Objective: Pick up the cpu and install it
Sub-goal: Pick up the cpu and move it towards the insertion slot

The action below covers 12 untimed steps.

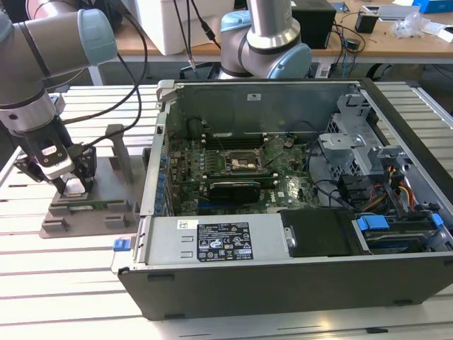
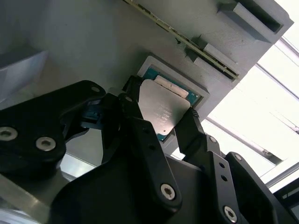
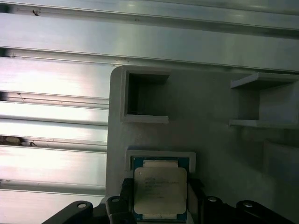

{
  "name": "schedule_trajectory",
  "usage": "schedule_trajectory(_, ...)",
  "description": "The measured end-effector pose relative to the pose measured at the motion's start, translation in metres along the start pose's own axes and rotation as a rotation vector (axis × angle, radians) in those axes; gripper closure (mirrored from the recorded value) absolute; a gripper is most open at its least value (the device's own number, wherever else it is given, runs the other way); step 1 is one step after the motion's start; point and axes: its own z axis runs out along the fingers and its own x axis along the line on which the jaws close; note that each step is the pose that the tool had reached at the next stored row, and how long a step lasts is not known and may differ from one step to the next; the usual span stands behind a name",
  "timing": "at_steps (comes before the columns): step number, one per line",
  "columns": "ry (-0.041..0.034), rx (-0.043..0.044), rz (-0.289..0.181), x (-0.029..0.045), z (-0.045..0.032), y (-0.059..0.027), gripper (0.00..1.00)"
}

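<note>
cpu [image 3: 160,189] sits square between my jaws in both wrist views, lying in shallow pocket of grey holder [image 3: 215,154]. My jaws closed against two opposite cpu edges. My gripper [image 1: 71,185] points down onto holder at exterior view's left, well apart from open computer case [image 1: 283,248]. My arm drops in from upper left.

I'm driving this in a robotics lab, by the look of it: a robot arm [image 1: 42,64] hangs over a slatted aluminium bench [image 1: 64,290] beside an opened computer case [image 1: 283,290], and a cable-strewn wooden desk [image 1: 396,44] stands behind.
</note>
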Motion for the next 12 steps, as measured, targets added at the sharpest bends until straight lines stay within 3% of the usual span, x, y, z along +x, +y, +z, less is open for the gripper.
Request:
schedule_trajectory(8,0.0006,0.0004,0.000,-0.0007,-0.0281,-0.0001,0.45)
schedule_trajectory(12,0.0006,0.0003,0.000,-0.0008,-0.0341,-0.0001,0.45)
